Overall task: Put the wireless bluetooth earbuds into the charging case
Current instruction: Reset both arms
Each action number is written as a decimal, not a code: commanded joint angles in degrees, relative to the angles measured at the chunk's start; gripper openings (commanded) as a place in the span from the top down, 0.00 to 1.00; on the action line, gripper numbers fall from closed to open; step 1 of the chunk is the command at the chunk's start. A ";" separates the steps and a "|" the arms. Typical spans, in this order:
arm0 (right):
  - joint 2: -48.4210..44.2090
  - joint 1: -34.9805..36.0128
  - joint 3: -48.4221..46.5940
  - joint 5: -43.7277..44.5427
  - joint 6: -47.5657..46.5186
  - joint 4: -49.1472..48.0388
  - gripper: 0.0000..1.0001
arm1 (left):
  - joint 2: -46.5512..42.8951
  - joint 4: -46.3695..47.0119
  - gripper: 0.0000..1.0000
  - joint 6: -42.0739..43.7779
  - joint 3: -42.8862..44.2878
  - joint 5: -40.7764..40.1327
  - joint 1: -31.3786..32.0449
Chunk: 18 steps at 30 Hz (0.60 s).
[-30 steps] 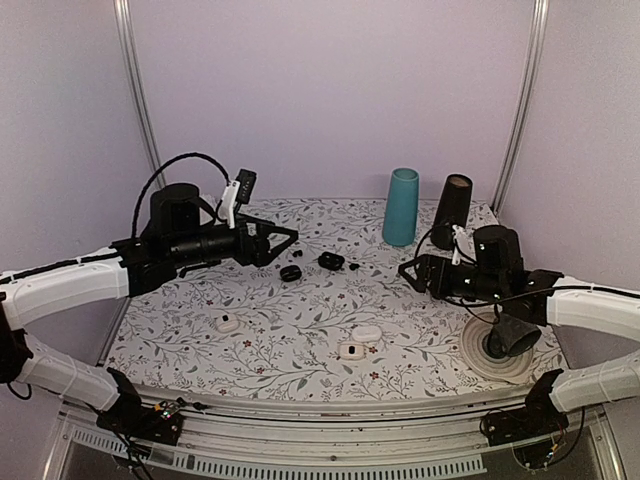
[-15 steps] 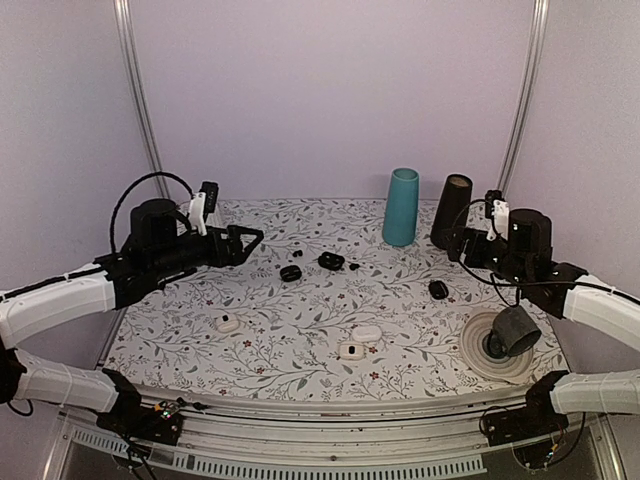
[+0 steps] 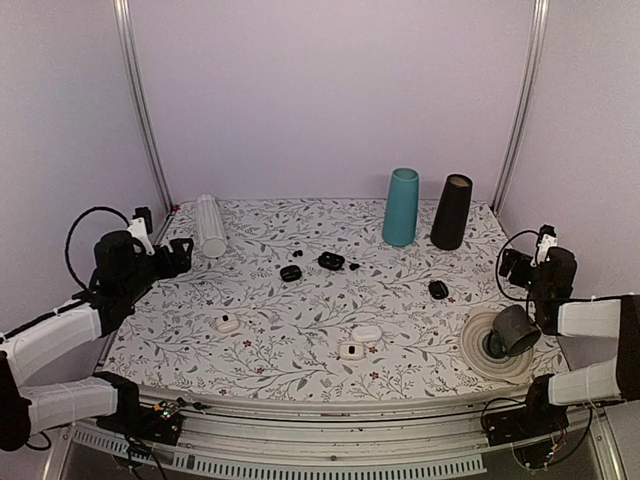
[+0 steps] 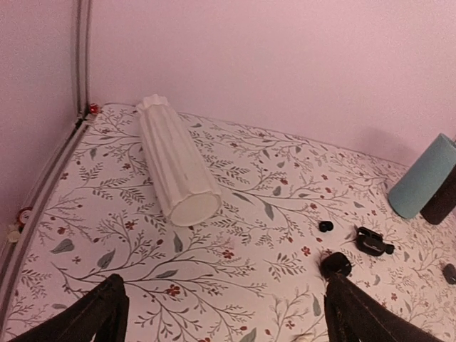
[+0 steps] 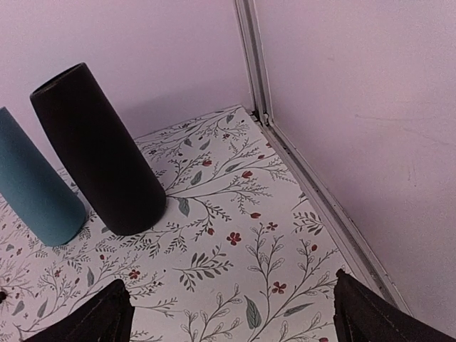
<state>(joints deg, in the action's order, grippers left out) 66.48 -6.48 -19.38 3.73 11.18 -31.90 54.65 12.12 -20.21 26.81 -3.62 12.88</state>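
The black charging case lies open at the middle of the floral table. A white oval thing lies at the front middle. A white case-sized thing with a dark spot lies just in front of it. Another such white thing lies apart at the front left. My left gripper is drawn back at the left edge, open and empty; its dark fingers frame bare table in the left wrist view. My right gripper is drawn back at the right edge, open and empty. The left wrist view shows the case at its right.
A white ribbed vase lies on its side at the back left. A teal cup and a black tumbler stand at the back right. Small black pieces are scattered mid-table. A black mug sits on a round coaster at the front right.
Both arms have pulled back from mid-table, the left to the left edge, the right to the right edge. The white vase now shows. The case and earbuds have not moved.
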 commanded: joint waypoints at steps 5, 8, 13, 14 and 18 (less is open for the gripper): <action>15.96 0.36 11.21 -3.18 -4.50 -45.89 0.01 | -2.08 15.22 0.04 11.87 -10.62 -7.74 -8.31; 21.28 4.67 11.87 -2.44 -9.72 -53.66 0.01 | -0.88 20.10 0.04 13.57 -14.08 -14.13 -8.81; 20.68 5.51 7.32 -1.06 -11.97 -44.20 0.01 | 3.44 42.75 0.04 15.57 -23.30 -17.28 -10.62; 21.21 5.48 6.82 0.44 -11.64 -44.01 0.01 | 5.06 47.99 0.04 15.12 -24.22 -16.02 -11.16; 21.13 5.51 5.69 -2.09 -11.97 -41.65 0.01 | 17.44 62.49 0.04 16.15 -22.88 -13.67 -11.76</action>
<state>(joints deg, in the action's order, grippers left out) 86.76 -1.13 -12.25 2.39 0.78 -74.52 63.68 53.36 -6.61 2.35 -18.41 2.04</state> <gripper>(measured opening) 0.989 0.960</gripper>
